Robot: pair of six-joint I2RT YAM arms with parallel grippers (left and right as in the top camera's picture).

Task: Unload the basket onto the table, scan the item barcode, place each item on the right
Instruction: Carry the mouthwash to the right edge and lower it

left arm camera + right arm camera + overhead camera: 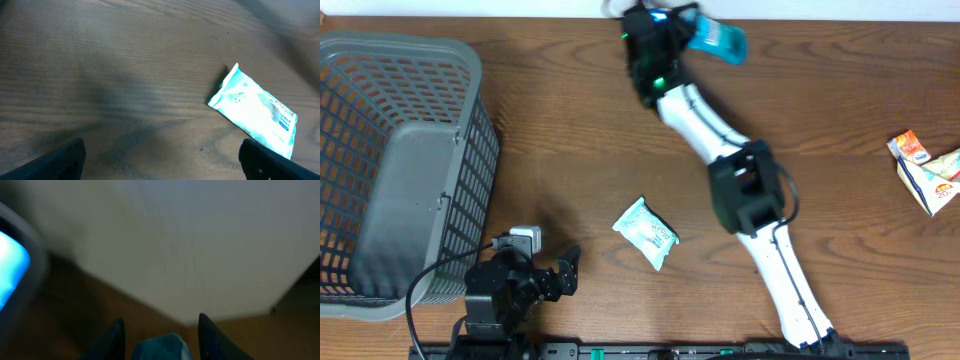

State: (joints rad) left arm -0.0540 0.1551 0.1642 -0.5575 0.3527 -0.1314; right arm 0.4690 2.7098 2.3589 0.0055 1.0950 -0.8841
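The right gripper [161, 330] is at the far edge of the tabletop [570, 120], its jaws clenched on a teal item [718, 40]. The left gripper [162, 160] sits by the grey basket [470, 130] with its jaws released and spread wide, gripping nothing. A white packet [646, 232] lies flat on the wood near it.

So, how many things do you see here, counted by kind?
Grey basket: 1
White-teal packet: 1
Teal packet in right claw: 1
Orange-white packages, right edge: 2, it seems
Total: 5
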